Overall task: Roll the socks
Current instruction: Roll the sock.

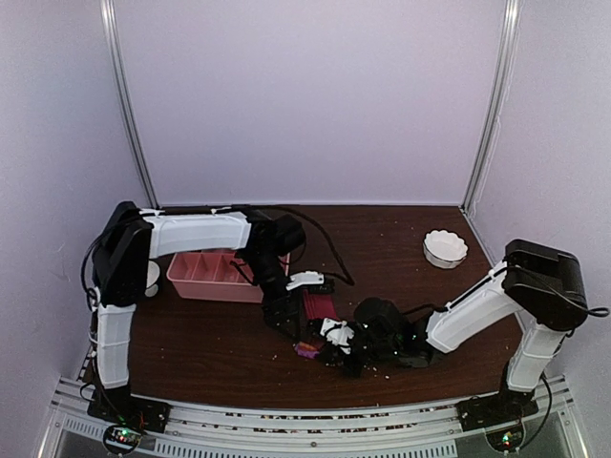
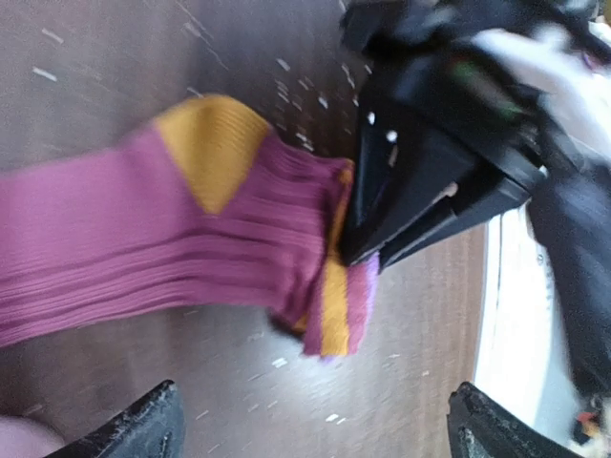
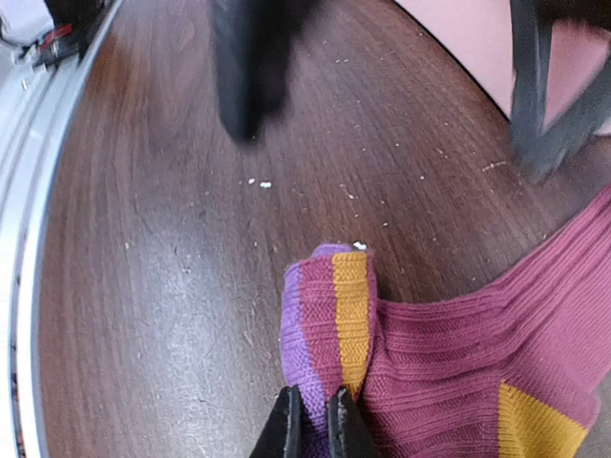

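Right end effector point(image 3: 313, 427) pinches sock point(image 3: 458, 367), apparently folded; left end effector point(image 2: 310, 425) open.

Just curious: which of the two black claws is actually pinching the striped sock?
The right gripper, closed on the purple-and-orange end of the striped fabric sock. The left gripper stands wide open.

The socks point(image 3: 449, 372) were ribbed knit cloth, matt and soft-looking, pinched between the jaws of the right gripper point(image 3: 312, 425), itself seemingly matt black plastic. Under the jaws the table point(image 3: 172, 286) was dark wood grain, smooth with a faint sheen, flecked with pale crumbs point(image 3: 260, 183).
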Action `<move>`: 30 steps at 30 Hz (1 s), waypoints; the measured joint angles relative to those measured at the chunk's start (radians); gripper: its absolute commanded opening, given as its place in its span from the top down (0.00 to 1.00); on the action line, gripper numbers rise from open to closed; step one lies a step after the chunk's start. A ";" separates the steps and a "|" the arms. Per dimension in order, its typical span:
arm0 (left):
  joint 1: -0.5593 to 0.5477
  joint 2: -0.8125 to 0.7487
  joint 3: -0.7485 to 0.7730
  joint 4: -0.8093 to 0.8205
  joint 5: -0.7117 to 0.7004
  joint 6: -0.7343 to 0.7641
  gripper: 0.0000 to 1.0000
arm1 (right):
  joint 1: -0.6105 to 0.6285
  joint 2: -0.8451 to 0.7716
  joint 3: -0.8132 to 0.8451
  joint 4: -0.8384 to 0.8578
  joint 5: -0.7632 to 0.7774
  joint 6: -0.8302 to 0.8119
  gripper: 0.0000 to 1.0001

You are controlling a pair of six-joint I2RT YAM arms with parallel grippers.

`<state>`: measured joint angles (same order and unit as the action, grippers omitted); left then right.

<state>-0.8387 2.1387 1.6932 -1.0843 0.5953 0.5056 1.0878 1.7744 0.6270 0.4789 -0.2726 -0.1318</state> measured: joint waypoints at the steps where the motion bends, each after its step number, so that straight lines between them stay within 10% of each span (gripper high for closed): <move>1: 0.000 -0.040 -0.024 0.034 -0.024 -0.008 0.02 | -0.010 0.005 -0.009 0.025 -0.025 0.029 1.00; 20: 0.019 -0.237 -0.162 0.293 -0.230 -0.026 0.03 | -0.203 0.120 -0.088 0.324 -0.450 0.455 1.00; 30: -0.145 -0.216 -0.279 0.332 -0.141 0.135 0.26 | -0.261 0.164 -0.054 0.313 -0.558 0.565 1.00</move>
<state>-0.9836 1.9228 1.4139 -0.7525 0.4545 0.6411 0.8265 1.9381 0.5732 0.7921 -0.8310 0.4335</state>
